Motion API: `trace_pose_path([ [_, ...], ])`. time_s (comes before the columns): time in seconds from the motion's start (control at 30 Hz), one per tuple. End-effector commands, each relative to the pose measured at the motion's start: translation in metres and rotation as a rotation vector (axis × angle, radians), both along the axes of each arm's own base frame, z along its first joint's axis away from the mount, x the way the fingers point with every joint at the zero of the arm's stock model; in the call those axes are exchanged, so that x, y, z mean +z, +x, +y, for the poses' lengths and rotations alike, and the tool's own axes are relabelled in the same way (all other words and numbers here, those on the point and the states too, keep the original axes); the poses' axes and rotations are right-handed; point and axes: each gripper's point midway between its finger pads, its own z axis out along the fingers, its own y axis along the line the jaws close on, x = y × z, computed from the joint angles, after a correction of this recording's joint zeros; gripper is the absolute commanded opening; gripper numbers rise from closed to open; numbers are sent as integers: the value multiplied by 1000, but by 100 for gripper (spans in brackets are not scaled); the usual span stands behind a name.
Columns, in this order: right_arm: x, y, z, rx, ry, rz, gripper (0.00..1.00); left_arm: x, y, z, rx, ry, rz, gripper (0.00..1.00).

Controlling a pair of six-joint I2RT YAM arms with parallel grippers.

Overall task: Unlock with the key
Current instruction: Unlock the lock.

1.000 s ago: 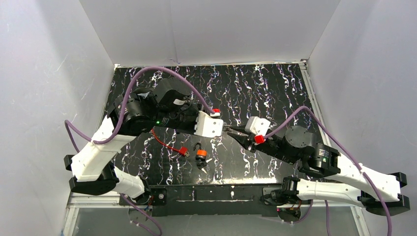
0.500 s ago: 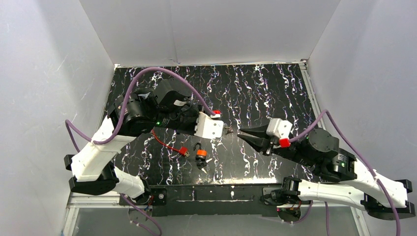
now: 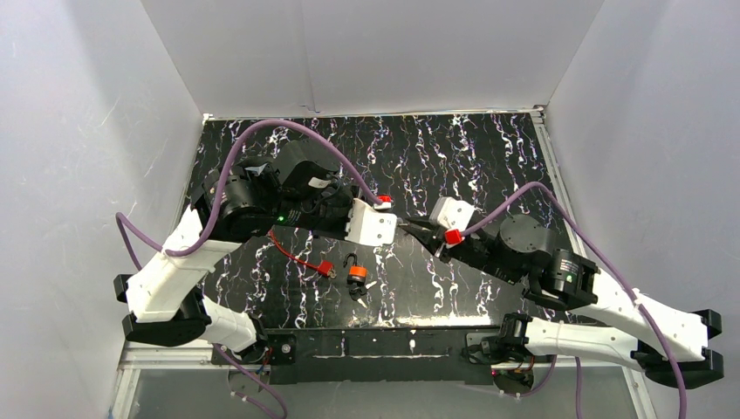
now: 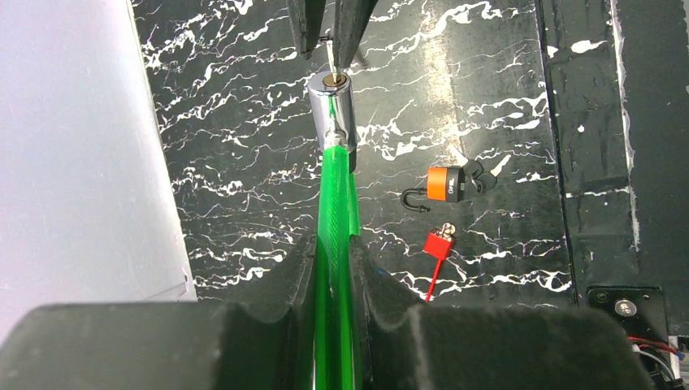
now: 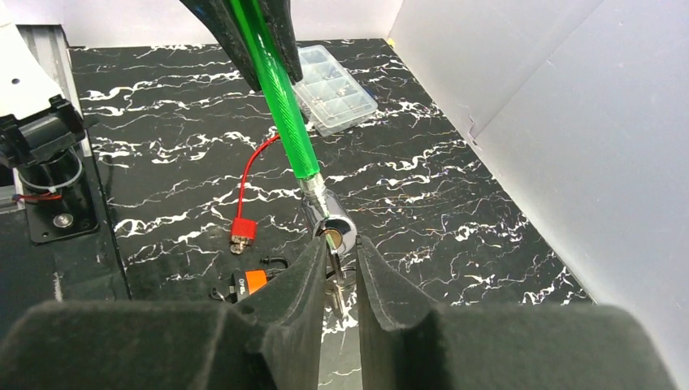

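My left gripper (image 4: 333,244) is shut on a green cable lock (image 4: 335,203) and holds it above the table. The lock's chrome cylinder (image 4: 329,106) points away from it, towards my right gripper. A small metal key (image 5: 335,262) sits in the keyhole at the cylinder's end (image 5: 333,234). My right gripper (image 5: 337,248) is open round this key, with its fingertips right at the cylinder face. In the top view both grippers meet tip to tip at mid-table, the left (image 3: 394,225) and the right (image 3: 417,230). The key there is hidden.
An orange padlock (image 3: 356,273) with an open shackle and its keys lies near the front. A small red lock (image 3: 325,268) on a red cable lies beside it. A clear plastic compartment box (image 5: 335,89) lies behind the left arm. White walls enclose the black marbled table (image 3: 489,157).
One second ago my right gripper was near the left gripper's tip. Half a second ago it had drawn back to the right. Now it is back at the cylinder. The left arm has stayed still.
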Motion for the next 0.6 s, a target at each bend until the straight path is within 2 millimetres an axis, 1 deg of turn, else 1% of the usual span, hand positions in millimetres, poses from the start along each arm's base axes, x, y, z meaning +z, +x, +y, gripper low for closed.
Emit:
trace_pose_path([
  [0.0,28,4,-5,-14,89,-31,24,22,-1,2,-8,-63,-50,0],
  [0.03,26,5,-5,-14,85,-28,22,22,-1,2,-9,-64,-50,0],
  [0.13,23,5,-5,-13,82,-20,13,22,-1,2,-9,-64,-51,0],
  [0.2,21,4,-3,-9,78,-13,4,22,-1,2,-9,-66,-53,0],
  [0.23,19,5,-2,-9,70,-9,2,23,-1,2,-9,-68,-53,0],
  [0.47,7,4,9,7,53,44,1,28,-1,1,-5,-84,-61,0],
  [0.57,2,10,13,-34,85,105,1,30,1,0,1,-89,-70,0],
])
